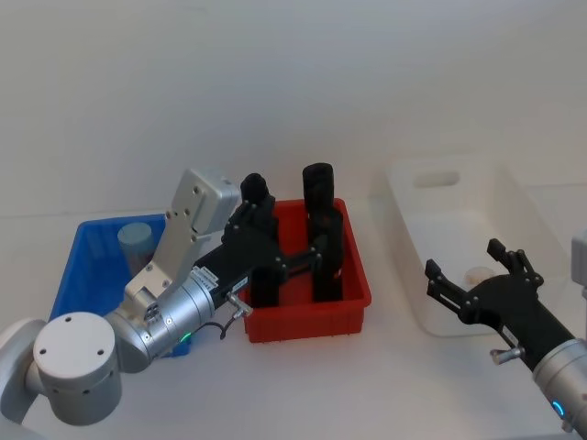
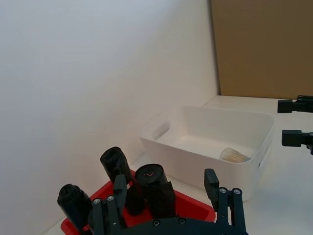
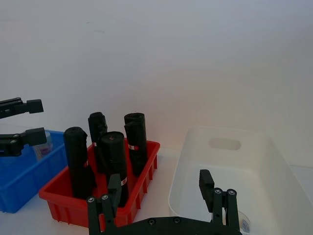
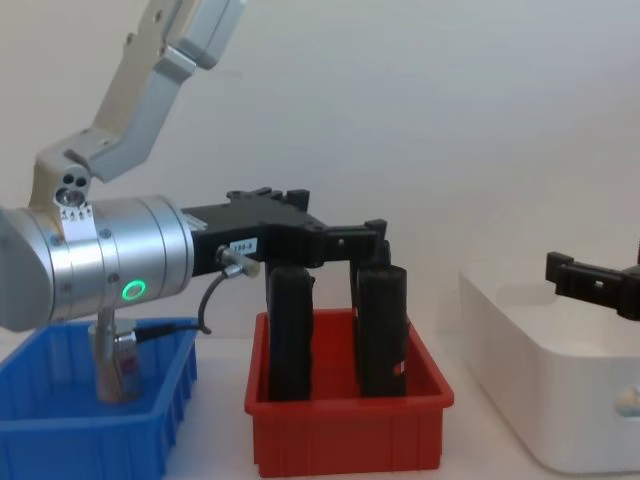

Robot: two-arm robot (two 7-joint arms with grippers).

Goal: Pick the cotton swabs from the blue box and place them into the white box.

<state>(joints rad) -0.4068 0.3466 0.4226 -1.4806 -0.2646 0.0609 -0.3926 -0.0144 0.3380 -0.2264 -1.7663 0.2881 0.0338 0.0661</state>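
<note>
Left claw (image 1: 289, 243) gapes wide, empty, over the red bin (image 1: 307, 316) among the black rolls (image 1: 318, 183); right claw (image 1: 463, 258), also spread, hovers by the white box (image 1: 514, 192), where one swab jar (image 2: 234, 155) lies; another swab jar (image 1: 138, 243) stands in the blue box (image 1: 73, 266); swinging low toward it could topple a roll.

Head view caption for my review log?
Left gripper open over the red bin, right gripper open above the white box; one cotton swab jar waits in the blue box.
</note>
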